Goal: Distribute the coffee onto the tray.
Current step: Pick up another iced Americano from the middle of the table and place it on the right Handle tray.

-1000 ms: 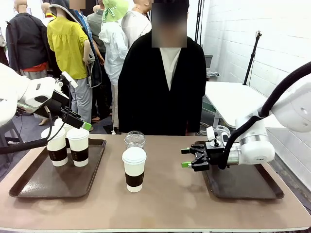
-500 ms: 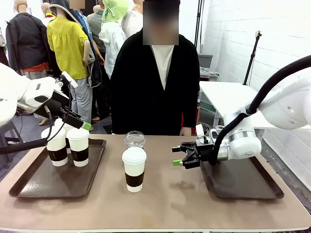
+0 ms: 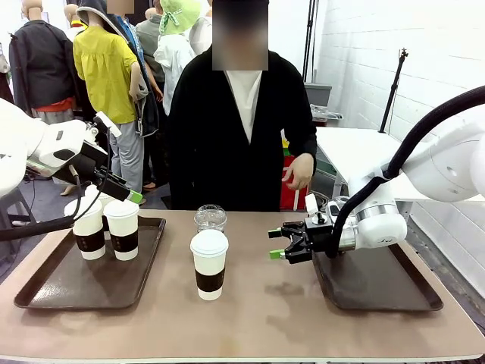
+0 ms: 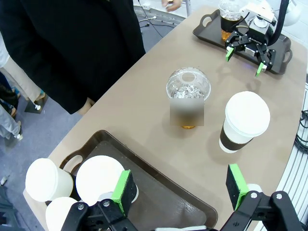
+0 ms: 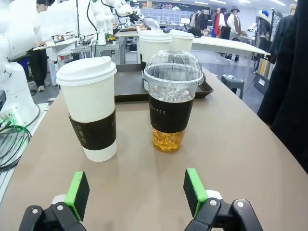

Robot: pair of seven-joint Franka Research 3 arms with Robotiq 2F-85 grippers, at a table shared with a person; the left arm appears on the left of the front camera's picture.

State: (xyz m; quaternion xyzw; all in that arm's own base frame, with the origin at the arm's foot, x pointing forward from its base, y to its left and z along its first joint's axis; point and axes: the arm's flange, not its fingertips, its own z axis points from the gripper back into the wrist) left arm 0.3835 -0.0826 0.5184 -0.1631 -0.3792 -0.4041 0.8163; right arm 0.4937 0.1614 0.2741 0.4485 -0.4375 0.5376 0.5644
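Note:
A white paper cup with a brown band stands at the table's middle, with a clear dome-lidded cup just behind it. My right gripper hovers open to their right, pointing at them, nothing between its fingers. In the right wrist view both the white cup and the clear cup stand ahead of the open right gripper. My left gripper hangs open above the left tray, which holds three white cups. Another clear cup stands on the right tray.
The person stands at the far edge in a black jacket, one hand raised off the table. The right tray has bare floor near me. The left tray is bare toward the front. Open tabletop lies in front of the middle cups.
My right gripper moved left from over the right tray toward the middle cups, then stopped. The person shifted left and raised a hand. The left arm stayed still.

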